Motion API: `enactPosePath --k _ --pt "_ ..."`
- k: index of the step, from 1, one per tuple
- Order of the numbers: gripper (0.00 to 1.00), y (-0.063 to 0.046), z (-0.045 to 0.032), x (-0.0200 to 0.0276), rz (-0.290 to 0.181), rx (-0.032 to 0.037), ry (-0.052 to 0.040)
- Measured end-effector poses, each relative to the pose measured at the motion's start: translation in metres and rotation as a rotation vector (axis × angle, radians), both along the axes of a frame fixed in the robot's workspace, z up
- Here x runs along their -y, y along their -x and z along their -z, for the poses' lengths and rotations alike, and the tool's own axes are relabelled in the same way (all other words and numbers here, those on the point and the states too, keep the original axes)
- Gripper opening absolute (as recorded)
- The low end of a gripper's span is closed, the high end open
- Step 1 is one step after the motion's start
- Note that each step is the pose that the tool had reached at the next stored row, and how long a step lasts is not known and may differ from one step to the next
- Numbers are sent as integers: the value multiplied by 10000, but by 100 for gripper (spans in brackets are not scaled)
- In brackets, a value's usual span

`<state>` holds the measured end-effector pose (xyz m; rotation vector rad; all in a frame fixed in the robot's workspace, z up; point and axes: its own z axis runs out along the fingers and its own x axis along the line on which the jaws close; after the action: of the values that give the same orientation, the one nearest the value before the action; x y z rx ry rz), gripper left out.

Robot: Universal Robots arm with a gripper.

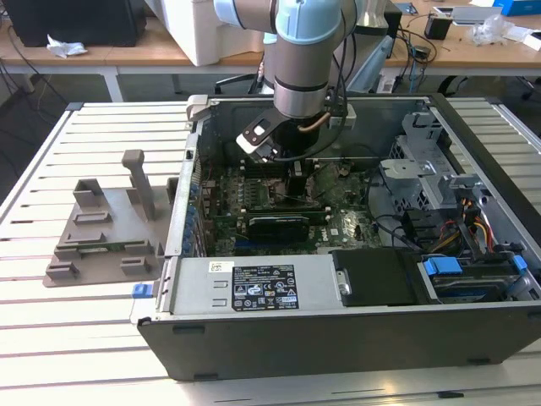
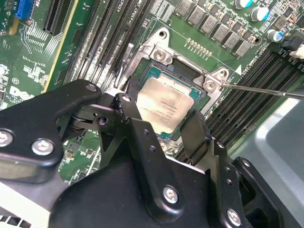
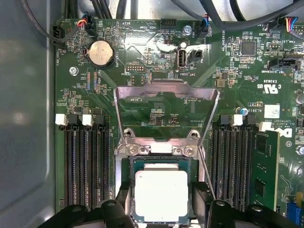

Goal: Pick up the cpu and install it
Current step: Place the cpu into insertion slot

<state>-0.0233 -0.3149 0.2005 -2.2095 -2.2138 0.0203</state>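
Observation:
The cpu (image 2: 166,102) (image 3: 161,190), a small square chip with a silvery top and a thin green edge, lies flat in the motherboard socket (image 3: 124,164). My gripper (image 2: 161,118) (image 3: 161,204) reaches down into the open computer case (image 1: 338,338) and straddles the chip. One black finger (image 2: 126,111) stands clear of it on one side and the other finger (image 2: 197,135) on the opposite side. The socket's metal load plate (image 3: 166,90) stands flipped open behind the chip. In the exterior view the gripper (image 1: 296,173) is low over the motherboard.
Memory slots (image 3: 85,166) run on both sides of the socket. A thin metal lever (image 2: 266,90) sticks out beside it. A black graphics card (image 1: 279,224) lies near the gripper. A grey plastic holder (image 1: 110,228) sits on the slatted table at the exterior view's left.

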Motion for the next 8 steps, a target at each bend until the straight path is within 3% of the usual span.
enactPosePath --k 8 --pt "62 12 0 -3 1 0 2"
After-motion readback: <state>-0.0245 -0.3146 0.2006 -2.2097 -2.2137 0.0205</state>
